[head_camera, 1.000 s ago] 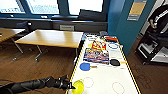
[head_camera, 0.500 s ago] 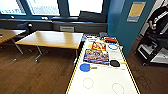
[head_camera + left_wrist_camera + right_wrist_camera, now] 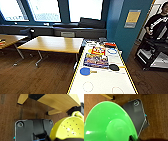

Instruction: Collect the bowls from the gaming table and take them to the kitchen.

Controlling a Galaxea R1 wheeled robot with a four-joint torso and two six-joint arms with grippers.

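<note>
Bowls in hand, carry to the kitchen pending

Both bowls look lifted off the gaming table, so you appear to be in the carrying step. The yellow bowl sits large at your left wrist over wooden floor, beside a wooden table's underside. The green bowl sits at your right wrist, also above floor. You cannot tell from these views how the fingers of either arm are set. On the white tabletop a blue paddle lies. A person stands off to the right. Next, you need a steady drive and level bowls.
</note>
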